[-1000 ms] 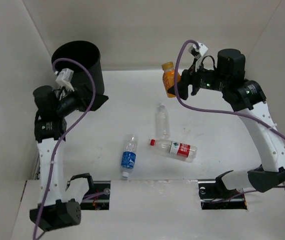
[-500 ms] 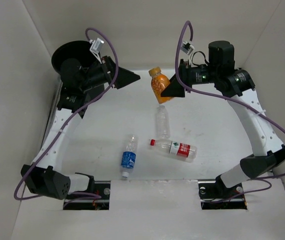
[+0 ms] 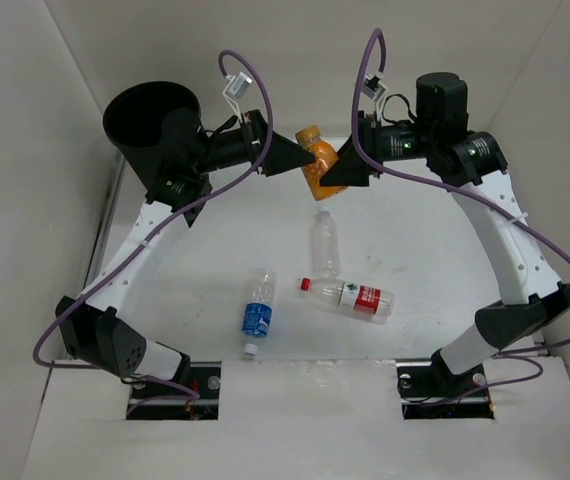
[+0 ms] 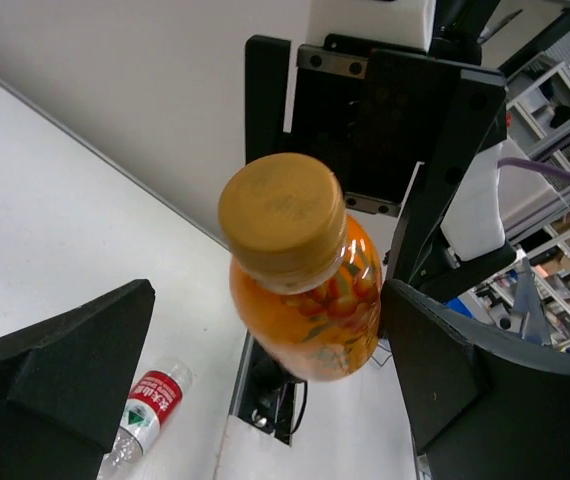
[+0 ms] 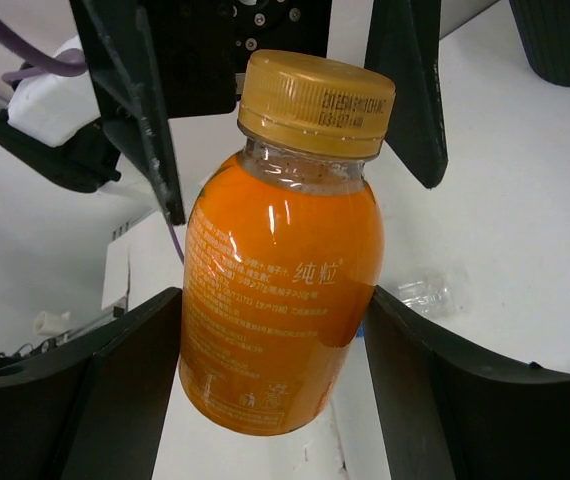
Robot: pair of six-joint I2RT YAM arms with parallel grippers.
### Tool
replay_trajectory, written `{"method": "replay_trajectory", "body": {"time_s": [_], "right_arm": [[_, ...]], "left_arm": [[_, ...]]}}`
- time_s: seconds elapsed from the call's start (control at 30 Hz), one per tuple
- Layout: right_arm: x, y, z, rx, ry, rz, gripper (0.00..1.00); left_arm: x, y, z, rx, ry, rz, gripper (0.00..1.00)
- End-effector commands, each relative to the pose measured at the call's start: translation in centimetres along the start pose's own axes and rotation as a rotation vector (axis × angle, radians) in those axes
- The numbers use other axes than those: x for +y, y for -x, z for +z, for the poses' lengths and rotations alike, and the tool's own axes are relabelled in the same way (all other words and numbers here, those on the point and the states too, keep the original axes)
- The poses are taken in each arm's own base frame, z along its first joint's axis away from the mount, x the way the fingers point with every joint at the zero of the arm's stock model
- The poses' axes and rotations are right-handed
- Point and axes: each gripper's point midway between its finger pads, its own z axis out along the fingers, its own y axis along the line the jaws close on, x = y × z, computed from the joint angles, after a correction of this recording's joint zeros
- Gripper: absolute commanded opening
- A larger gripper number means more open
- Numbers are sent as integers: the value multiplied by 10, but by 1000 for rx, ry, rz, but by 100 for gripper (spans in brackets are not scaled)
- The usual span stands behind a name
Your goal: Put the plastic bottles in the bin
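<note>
A squat orange bottle (image 3: pixel 314 160) hangs in the air above the far middle of the table, with my right gripper (image 3: pixel 338 172) shut on its lower body (image 5: pixel 280 270). My left gripper (image 3: pixel 290 158) faces it from the left, open, its fingers (image 5: pixel 135 100) standing either side of the cap end (image 4: pixel 305 280) with a gap on the left side. The black bin (image 3: pixel 150 115) stands at the far left. On the table lie a clear unlabelled bottle (image 3: pixel 325 242), a red-label bottle (image 3: pixel 353 297) and a blue-label bottle (image 3: pixel 257 312).
White walls close in the table on the left, back and right. Purple cables loop above both wrists. The bin's base (image 5: pixel 565 40) shows at the top right of the right wrist view.
My left arm has swung from beside the bin rightward to the orange bottle. My right gripper has carried the bottle a little to the left, towards it.
</note>
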Motion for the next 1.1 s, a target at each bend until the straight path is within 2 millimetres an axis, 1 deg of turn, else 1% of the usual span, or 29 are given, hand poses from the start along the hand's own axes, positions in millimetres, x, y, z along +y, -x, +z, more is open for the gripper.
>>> {"method": "replay_trajectory", "body": {"time_s": [0.0, 0.17, 0.3, 0.4, 0.53, 0.57, 0.6, 0.63, 0.67, 0.7, 0.73, 0.77, 0.8, 0.87, 0.97, 1.07], "right_arm": [[15, 16, -1, -34, 43, -77, 0], [8, 18, 4, -32, 37, -75, 0], [9, 26, 4, -45, 33, -96, 0], [10, 28, 4, -49, 32, -105, 0], [13, 27, 8, -45, 43, -111, 0], [15, 27, 8, -43, 48, -112, 1], [17, 25, 8, -41, 52, -113, 4], [20, 25, 8, -39, 57, -115, 9], [22, 23, 8, -37, 61, -118, 32], [23, 22, 8, -36, 61, -117, 59], [22, 18, 9, -29, 60, -110, 100], [14, 0, 11, 15, 60, -68, 100], [13, -2, 11, 20, 59, -65, 100], [6, -20, 11, 57, 45, -59, 100], [-3, -38, 5, 90, 17, -62, 100], [-14, -51, -4, 108, -23, -57, 100]], "left_arm": [[-35, 17, 7, -34, -81, 91, 100], [-45, 14, 14, -24, -107, 83, 100], [-41, 5, 17, -14, -100, 59, 98], [-39, -2, 18, -4, -99, 44, 84], [-38, -4, 22, -2, -104, 43, 47], [-38, -2, 22, -4, -104, 44, 40], [-37, 0, 22, -8, -102, 49, 34], [-38, 2, 22, -11, -103, 54, 30], [-37, 3, 23, -13, -104, 57, 25], [-38, 4, 23, -14, -105, 61, 22], [-38, 5, 22, -13, -109, 66, 20], [-34, 13, 17, -29, -98, 86, 13], [-34, 13, 17, -29, -98, 86, 13], [-24, 26, 7, -58, -66, 104, 11], [-9, 55, -15, -123, -4, 147, 8], [0, 86, -41, -176, 48, 214, 7]]}}
